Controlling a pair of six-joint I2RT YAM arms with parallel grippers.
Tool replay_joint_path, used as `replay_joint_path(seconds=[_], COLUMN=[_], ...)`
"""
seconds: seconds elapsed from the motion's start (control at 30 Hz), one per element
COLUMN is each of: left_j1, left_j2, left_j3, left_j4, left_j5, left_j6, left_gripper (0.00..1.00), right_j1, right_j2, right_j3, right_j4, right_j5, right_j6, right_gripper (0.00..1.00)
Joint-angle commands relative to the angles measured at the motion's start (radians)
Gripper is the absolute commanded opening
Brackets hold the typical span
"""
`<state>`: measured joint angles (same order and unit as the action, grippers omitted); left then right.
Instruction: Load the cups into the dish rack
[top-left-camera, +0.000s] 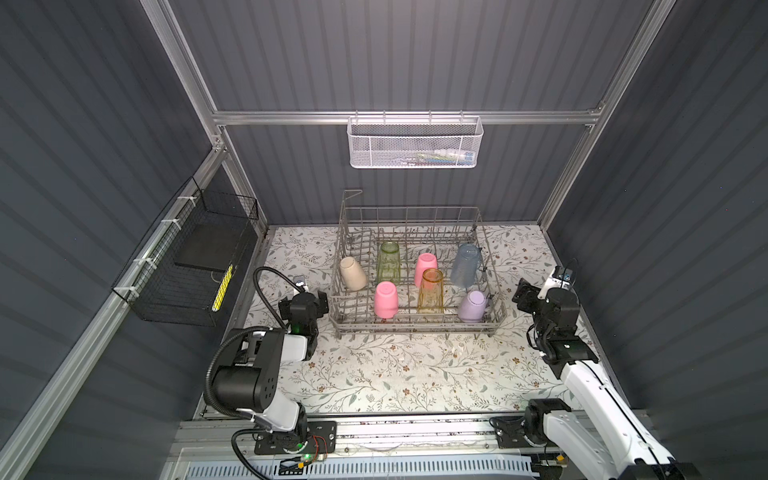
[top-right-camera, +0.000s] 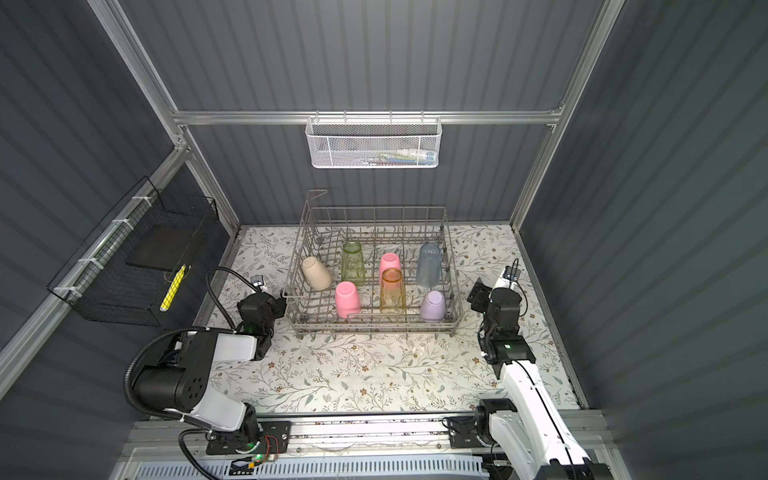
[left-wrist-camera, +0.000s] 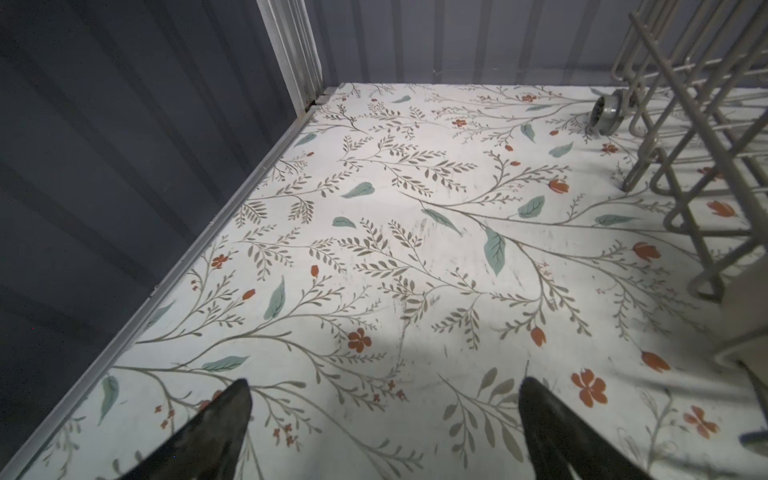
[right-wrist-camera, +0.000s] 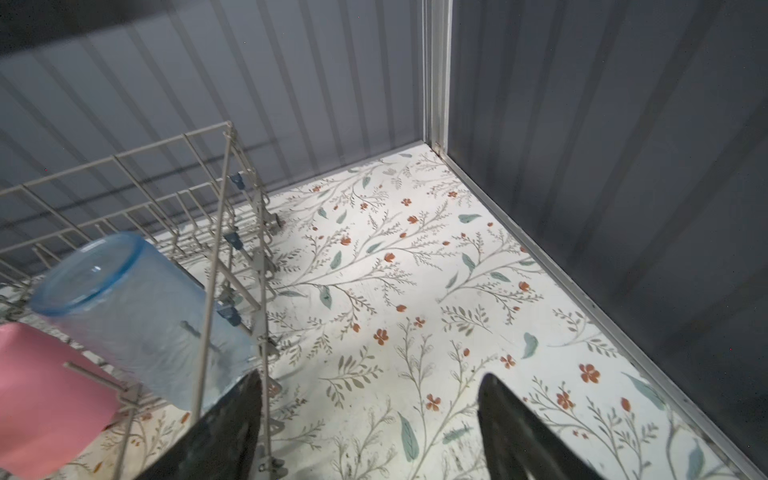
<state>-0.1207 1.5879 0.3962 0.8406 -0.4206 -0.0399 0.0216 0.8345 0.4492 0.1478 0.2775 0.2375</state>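
The right gripper (right-wrist-camera: 370, 378) stands wide open with nothing between its fingers, only the flowered table (right-wrist-camera: 415, 291) showing in the gap; one finger sits just beside the right wall of the dish rack (top-left-camera: 409, 210), and whether it touches the wire cannot be told. The left gripper (left-wrist-camera: 384, 382) is likewise spread fully and empty, low over the table by the rack's near left corner.

All seven cups are inside the rack: the grey-blue cup (right-wrist-camera: 137, 307) at the far right, close against the wall nearest the right gripper; the lilac cup (top-left-camera: 471, 306) at the near right; the amber cup (top-left-camera: 431, 291) and the far pink cup (top-left-camera: 426, 266) in the middle; the green cup (top-left-camera: 388, 262) far and left of centre; the near pink cup (top-left-camera: 385, 299) in front of it; the beige cup (top-left-camera: 353, 273) leaning over at the left side. No cup is on the table, so the loading looks done.

The risk now lies in pulling away: a sideways swing of the right arm could hook a finger on the wire and jolt the rack, tipping the tall ribbed cups; the leaning beige cup, poorly seated, might roll if the left arm nudges that corner.
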Motion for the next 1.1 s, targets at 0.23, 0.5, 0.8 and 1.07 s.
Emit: replay_joint_path(seconds=[0.23, 0.5, 0.8, 1.07], left_j1=[0.006, 0.006, 0.006, 0.006], left_j2=[0.128, 0.128, 0.127, 0.127], left_j3=[0.049, 0.061, 0.058, 0.056], left_j4=[0.128, 0.092, 0.1, 0.103], left_j5=[0.018, 0.019, 0.015, 0.016], left_j6=[0.023, 0.021, 0.02, 0.02], left_gripper=[1.0, 1.0, 1.0, 1.0], right_j1=[-0.006, -0.011, -0.022, -0.022], right_j2=[0.101, 0.239, 0.466, 0.576], right_j3=[-0.174, -0.222, -0.162, -0.084], right_j4=[0.4, 0.582, 0.746, 0.725], right_j5=[0.09, 0.096, 0.07, 0.019], right_j6=[-0.109, -0.151, -0.141, -0.153], right_gripper=[0.86, 0.89, 0.91, 0.93])
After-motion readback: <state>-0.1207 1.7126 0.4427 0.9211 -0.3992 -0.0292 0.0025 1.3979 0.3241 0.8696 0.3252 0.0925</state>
